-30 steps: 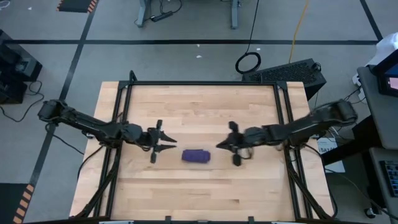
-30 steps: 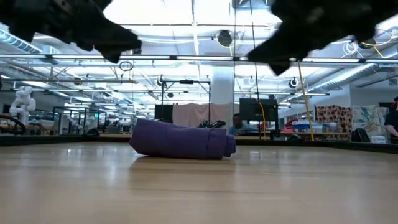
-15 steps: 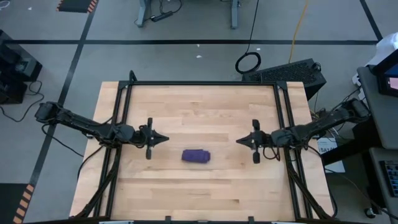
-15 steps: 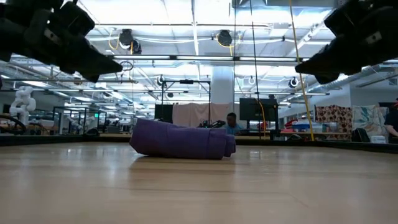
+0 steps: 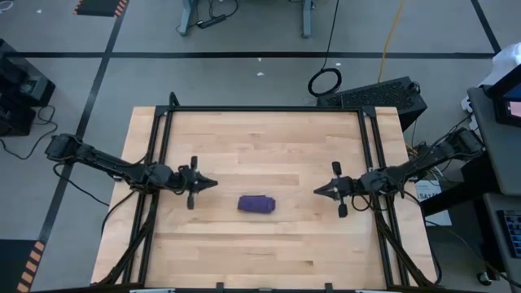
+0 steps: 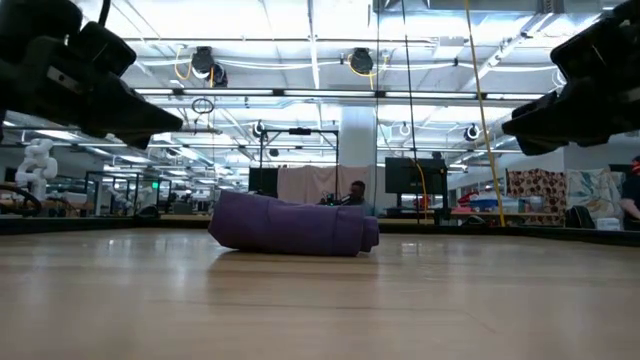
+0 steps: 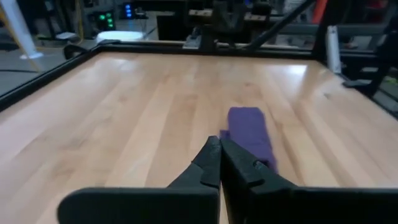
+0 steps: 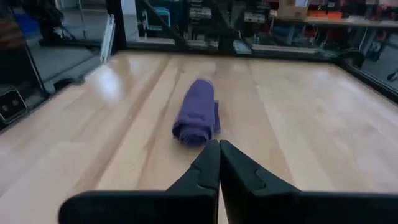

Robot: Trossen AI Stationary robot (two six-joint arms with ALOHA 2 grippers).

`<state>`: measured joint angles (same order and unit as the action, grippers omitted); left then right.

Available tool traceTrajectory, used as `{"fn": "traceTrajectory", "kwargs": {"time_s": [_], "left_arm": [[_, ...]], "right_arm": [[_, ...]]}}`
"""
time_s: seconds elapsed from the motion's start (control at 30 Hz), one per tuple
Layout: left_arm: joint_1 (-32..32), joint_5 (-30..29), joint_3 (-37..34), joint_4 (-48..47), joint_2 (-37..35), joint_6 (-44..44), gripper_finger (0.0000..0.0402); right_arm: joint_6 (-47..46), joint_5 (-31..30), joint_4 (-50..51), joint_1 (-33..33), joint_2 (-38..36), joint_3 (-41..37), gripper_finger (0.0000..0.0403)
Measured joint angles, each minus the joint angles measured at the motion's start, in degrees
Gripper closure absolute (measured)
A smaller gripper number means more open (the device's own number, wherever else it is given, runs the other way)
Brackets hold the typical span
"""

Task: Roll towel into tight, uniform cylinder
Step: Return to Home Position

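Left gripper (image 5: 210, 184), pinched closed and empty, hangs over the table (image 5: 260, 138). The right gripper (image 5: 319, 191) faces it, likewise clenched on nothing. From above, the towel (image 5: 256, 204) lies between them, at the left's four o'clock and the right's eight, nearer the left. It is a compact purple roll, its long axis running gripper to gripper.

purple towel (image 5: 256, 204), light wood table (image 5: 260, 138)
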<state>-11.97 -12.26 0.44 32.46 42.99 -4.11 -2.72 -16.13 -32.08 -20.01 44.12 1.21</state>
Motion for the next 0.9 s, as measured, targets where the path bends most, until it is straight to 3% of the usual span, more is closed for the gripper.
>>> {"fn": "traceTrajectory", "kwargs": {"time_s": [0.27,0.4,0.9], "left_arm": [[-0.04,1.41,-0.04,-0.13,-1.33,2.8,0.04],[-0.04,1.38,-0.06,-2.31,-5.33,4.92,0.04],[-0.04,-0.04,-0.08,-25.15,-28.1,4.7,0.0401]], "right_arm": [[1.3,1.69,-0.05,-0.04,-1.16,-0.42,0.0403],[2.59,4.39,2.15,-0.03,-4.96,-0.42,0.0403],[10.76,7.54,25.76,2.47,-37.22,-0.4,0.0403]]}}
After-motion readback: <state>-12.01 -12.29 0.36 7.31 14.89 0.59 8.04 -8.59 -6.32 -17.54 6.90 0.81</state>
